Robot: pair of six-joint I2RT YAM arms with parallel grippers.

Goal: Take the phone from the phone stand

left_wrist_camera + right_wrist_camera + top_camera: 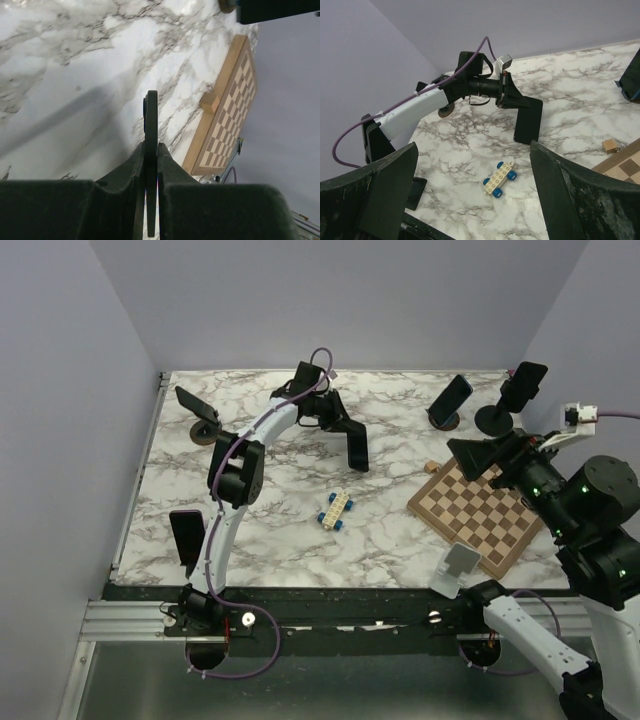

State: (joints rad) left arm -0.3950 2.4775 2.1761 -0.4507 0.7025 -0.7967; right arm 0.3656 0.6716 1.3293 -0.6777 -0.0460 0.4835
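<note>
My left gripper (343, 428) reaches over the back middle of the table and is shut on a black phone (356, 448). The phone hangs from it above the marble, apart from every phone stand. In the left wrist view the phone (151, 120) shows edge-on, pinched between the two fingers of the left gripper (151, 150). The right wrist view shows the same phone (528, 120) held upright. An empty white phone stand (461, 566) sits at the near right edge. My right gripper (478, 456) hovers open over the chessboard, nothing between its fingers (385, 192).
Other phones rest on stands at the back left (192, 402), back right (451, 398), far right (522, 386) and near left (187, 537). A small white toy car with blue wheels (336, 510) lies mid-table. The wooden chessboard (478, 515) with a small wooden block (430, 467) fills the right.
</note>
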